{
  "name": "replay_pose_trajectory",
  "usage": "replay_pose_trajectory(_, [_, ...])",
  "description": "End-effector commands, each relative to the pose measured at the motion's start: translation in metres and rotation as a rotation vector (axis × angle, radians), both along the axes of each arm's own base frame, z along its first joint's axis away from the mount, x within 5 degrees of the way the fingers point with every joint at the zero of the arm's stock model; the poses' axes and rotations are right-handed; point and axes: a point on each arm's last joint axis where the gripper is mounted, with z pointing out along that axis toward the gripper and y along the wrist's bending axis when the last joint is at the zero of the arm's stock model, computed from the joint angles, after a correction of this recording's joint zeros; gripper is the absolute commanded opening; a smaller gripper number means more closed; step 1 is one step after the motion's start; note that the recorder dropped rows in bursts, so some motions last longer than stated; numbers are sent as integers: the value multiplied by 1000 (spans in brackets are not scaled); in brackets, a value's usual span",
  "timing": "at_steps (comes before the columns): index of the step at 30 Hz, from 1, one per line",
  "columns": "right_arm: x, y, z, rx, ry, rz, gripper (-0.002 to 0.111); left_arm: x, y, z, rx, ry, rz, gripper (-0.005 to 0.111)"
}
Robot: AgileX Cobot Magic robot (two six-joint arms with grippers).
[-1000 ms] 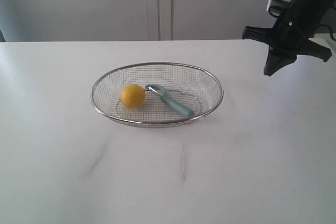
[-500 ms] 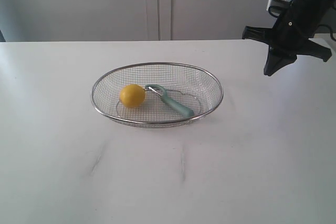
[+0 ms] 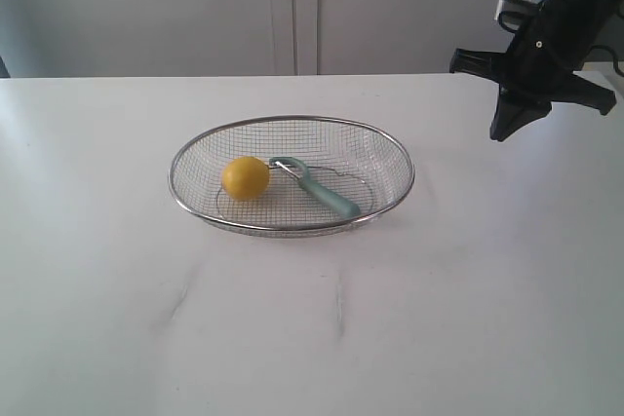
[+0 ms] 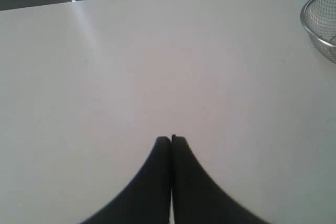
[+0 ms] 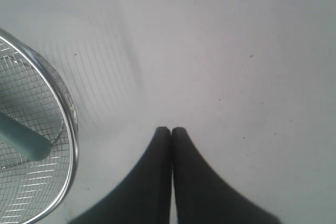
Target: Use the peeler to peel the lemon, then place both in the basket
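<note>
The yellow lemon (image 3: 245, 177) lies in the left half of the silver wire basket (image 3: 395, 153) at mid table. The teal peeler (image 3: 325, 192) lies beside it in the basket, loop head toward the lemon; its handle end (image 5: 23, 138) shows through the mesh in the right wrist view. My right gripper (image 3: 499, 132) hangs shut and empty above the table, right of the basket (image 5: 65, 114); its fingertips meet (image 5: 171, 129). My left gripper (image 4: 170, 139) is shut with nothing in it over bare table, with the basket rim (image 4: 310, 27) off to one side. The left arm is out of the exterior view.
The white table (image 3: 312, 338) stretches around the basket. A pale wall with cabinet panels (image 3: 292, 7) stands behind the table's far edge.
</note>
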Motion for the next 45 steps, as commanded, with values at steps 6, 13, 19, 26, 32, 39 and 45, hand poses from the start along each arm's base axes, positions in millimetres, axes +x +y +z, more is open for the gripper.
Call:
replay_pose_trajectory(6, [-1,-3,6,1,-15,-4,0,5,-3,-34,-37,76,-55,0])
replay_pose_trajectory(13, [-1,-3,6,1,-15,-4,0,5,-4,-39,-25,94,-98,0])
replay_pose_trajectory(19, [-1,-3,6,1,-15,-4,0,10,-3,-63,-30,95,-86,0])
replay_pose_trajectory(26, [-1,-3,6,1,-15,-4,0,10,-3,-63,-40,87,-84,0])
replay_pose_trajectory(32, [-1,-3,6,1,-15,-4,0,10,-3,-63,-40,87,-84,0])
replay_pose_trajectory(39, [-1,-3,6,1,-15,-4,0,11,-3,-63,-40,85,-84,0])
replay_pose_trajectory(45, [-1,-3,6,1,-15,-4,0,11,-3,-63,-40,85,-84,0])
